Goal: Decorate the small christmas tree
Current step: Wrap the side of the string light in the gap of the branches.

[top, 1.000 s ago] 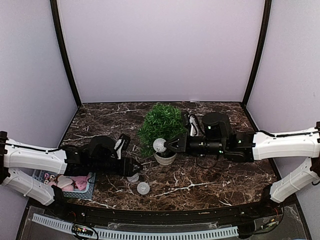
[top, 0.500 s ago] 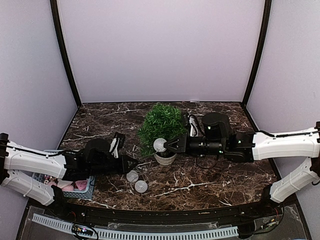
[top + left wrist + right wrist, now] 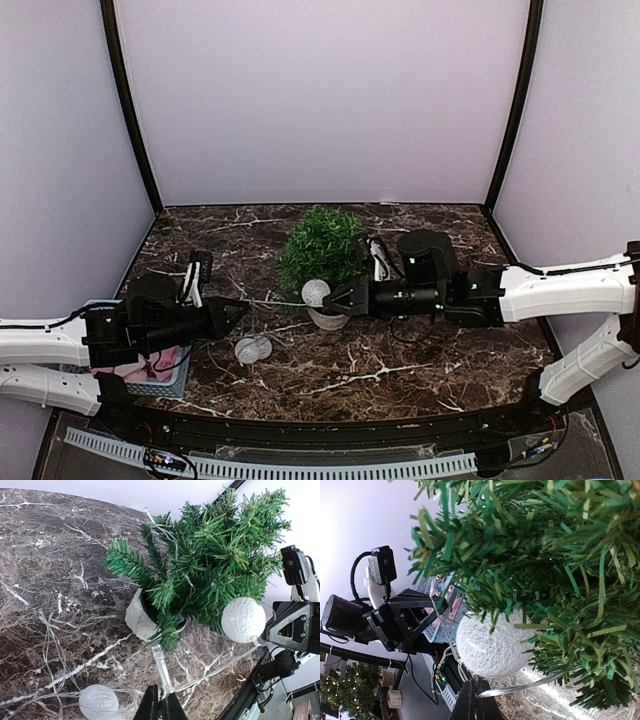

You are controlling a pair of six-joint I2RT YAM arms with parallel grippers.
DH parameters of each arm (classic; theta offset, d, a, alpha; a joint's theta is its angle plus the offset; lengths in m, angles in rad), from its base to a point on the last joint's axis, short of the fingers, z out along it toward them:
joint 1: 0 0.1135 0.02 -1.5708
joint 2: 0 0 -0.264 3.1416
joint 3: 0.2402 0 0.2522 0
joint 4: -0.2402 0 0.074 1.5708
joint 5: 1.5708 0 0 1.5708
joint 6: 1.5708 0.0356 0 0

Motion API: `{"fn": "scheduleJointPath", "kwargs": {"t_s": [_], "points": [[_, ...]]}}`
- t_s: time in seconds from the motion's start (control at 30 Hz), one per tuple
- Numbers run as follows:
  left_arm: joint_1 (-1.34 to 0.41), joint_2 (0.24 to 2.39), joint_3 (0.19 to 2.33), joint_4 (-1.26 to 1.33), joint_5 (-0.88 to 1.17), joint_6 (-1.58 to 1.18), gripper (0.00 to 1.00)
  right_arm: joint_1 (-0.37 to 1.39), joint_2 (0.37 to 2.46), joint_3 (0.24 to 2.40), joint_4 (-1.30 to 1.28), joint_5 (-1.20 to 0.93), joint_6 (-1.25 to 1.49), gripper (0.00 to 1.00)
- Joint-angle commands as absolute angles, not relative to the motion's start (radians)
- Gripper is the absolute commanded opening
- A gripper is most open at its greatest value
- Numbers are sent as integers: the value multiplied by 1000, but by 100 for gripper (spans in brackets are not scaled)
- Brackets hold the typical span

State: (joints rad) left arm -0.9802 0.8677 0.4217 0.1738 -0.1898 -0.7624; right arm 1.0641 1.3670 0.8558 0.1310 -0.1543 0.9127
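Tree point(image 3: 322, 245): upright in a round white pot point(image 3: 330, 320), in the middle of the table point(image 3: 420, 360), a little toward the back wall, between the 2 grippers. Bushy dark-green branches, spilling over the pot's rim.

Left gripper point(image 3: 238, 312): low over the table, left of the pot and apart from it, pointing toward the tree. In the left wrist view, fingertips point(image 3: 147, 710) pressed together on a clear cord point(image 3: 159, 667). From the pinch, cord running up toward the pot's foot and also curving right toward a white ball point(image 3: 243, 620).

Right gripper point(image 3: 343, 297): just right of the pot, aimed left at the tree's lower branches. In the right wrist view, fingers point(image 3: 468, 705) pinched shut on the same cord, right beneath the ball. Ball tucked against the lowest needles, touching them.

2 loose balls point(image 3: 247, 349): on the table, just nearer the front edge than the left gripper's tip, touching each other, with thin strands of cord lying around them.

Basket point(image 3: 172, 372): pale blue, at the near-left corner of the table, partly under the left arm, pink things inside.
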Motion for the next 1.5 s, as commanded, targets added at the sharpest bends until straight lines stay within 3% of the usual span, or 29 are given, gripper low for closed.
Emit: {"fn": "scheduleJointPath", "kwargs": {"t_s": [0.0,0.2,0.33,0.63,1.03,1.47], "points": [[-974,856,462,30,-263,-710,0,1069,1366,859,91,-171,877,0],[-974,878,512,9,-250,-638,0,1067,1308,864,48,-126,841,27],[-974,873,516,55,-189,-578,0,1067,1264,870,21,-82,819,38],[-974,774,449,157,-13,-520,0,1066,1235,852,31,-40,815,47],[-975,716,443,62,135,-539,0,1067,1230,845,44,-28,817,51],[-974,708,551,-155,-163,-658,0,1066,1199,836,51,-3,818,65]]}}
